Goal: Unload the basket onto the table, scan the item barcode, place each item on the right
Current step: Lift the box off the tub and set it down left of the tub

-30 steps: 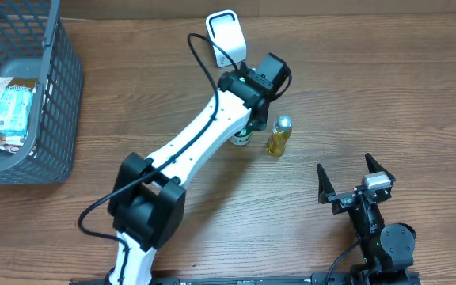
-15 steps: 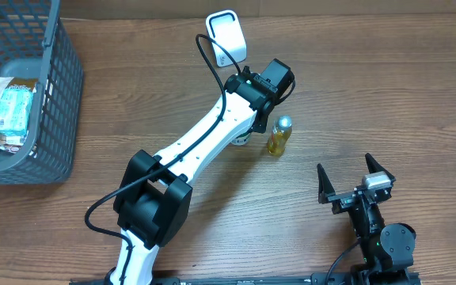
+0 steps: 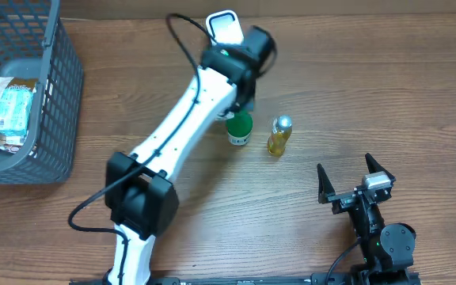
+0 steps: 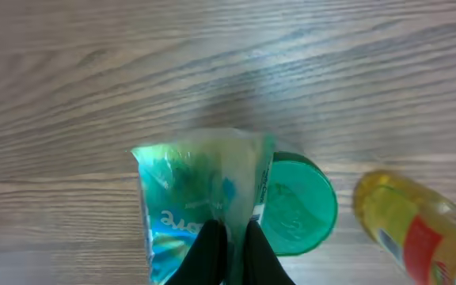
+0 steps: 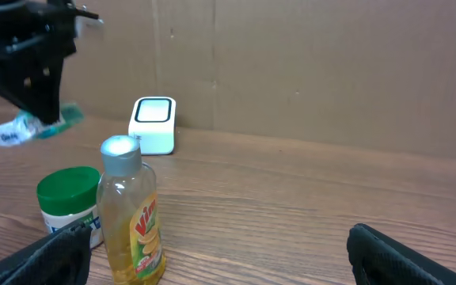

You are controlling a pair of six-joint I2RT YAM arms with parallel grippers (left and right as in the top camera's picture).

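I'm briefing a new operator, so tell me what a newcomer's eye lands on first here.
The white left arm reaches far across the table, its left gripper shut on a crinkly green-and-clear plastic packet held in the air near the small white box-shaped scanner. Close by stand a green-lidded white jar and a yellow bottle with a silver cap.

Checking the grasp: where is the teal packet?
Left wrist view: the teal packet hangs pinched in the left tool, right beside the green-lidded jar, near the white scanner.
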